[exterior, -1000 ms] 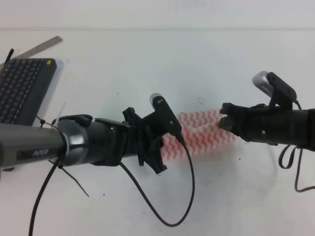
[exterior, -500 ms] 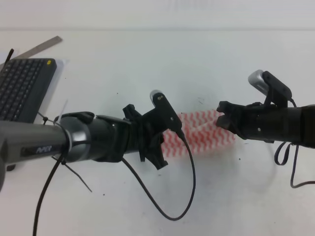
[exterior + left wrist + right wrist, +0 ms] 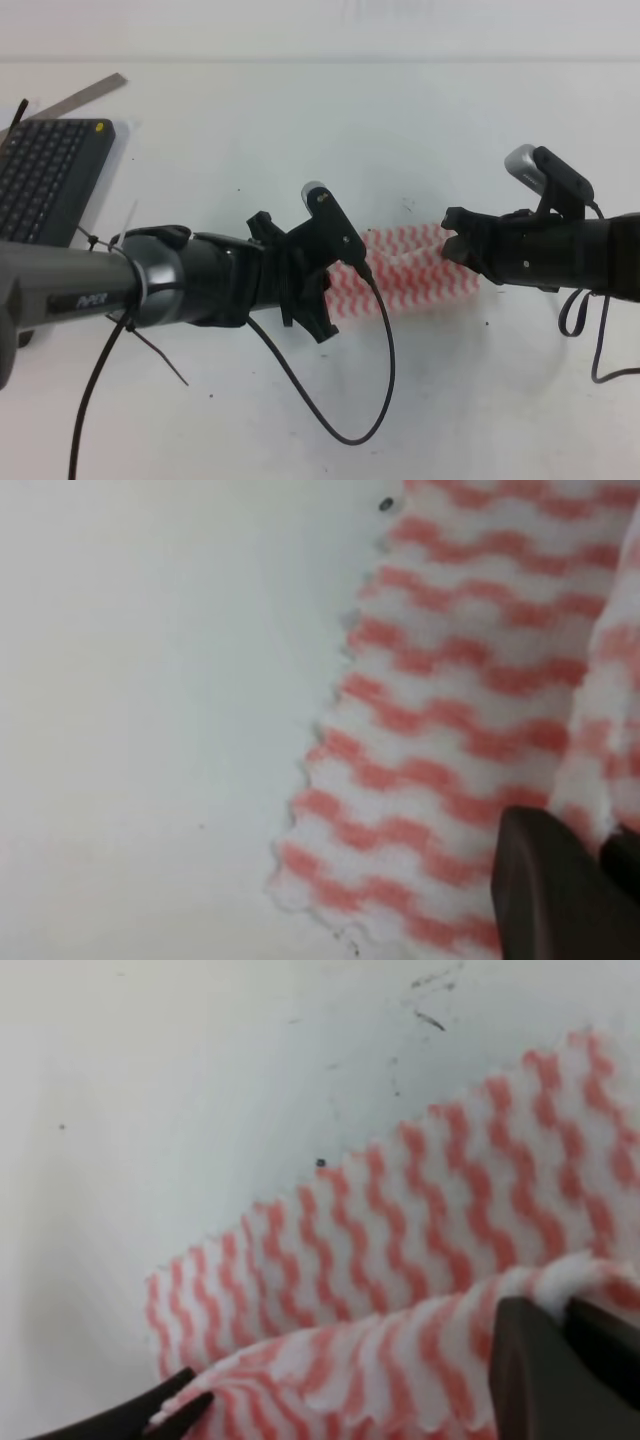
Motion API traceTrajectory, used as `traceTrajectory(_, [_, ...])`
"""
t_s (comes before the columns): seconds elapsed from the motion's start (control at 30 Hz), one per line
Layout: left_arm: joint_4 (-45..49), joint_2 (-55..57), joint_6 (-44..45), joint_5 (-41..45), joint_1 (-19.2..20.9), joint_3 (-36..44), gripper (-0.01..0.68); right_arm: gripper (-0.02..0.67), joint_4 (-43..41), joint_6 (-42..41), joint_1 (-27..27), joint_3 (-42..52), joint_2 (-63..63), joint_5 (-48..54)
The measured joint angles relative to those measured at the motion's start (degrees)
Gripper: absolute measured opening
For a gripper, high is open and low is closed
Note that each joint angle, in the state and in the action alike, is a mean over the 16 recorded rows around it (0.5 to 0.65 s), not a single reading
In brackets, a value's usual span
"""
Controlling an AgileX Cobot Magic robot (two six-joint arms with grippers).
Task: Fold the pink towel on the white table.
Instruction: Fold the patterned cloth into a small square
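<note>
I am looking down on the large, flat white table (image 3: 300, 130), and the thin pink-and-white zigzag-striped towel (image 3: 415, 270) is lying near its middle between my two arms. A black keyboard (image 3: 45, 180) is sitting at the far left edge, showing only from overhead. White lettering on the left arm's grey sleeve is showing too blurred to read. The left gripper (image 3: 570, 880) is pinching a raised towel fold, jaws clamped. The right gripper (image 3: 565, 1355) is likewise clamping the lifted edge, which only the wrist cameras are revealing.
</note>
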Motion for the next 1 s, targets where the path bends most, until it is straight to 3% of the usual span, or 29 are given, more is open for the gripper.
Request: traceTrajectory(1.0, [-0.1, 0.4, 0.7, 1.5, 1.1, -0.3, 0.000, -0.001, -0.4, 0.0, 0.0, -3.1, 2.6, 0.8])
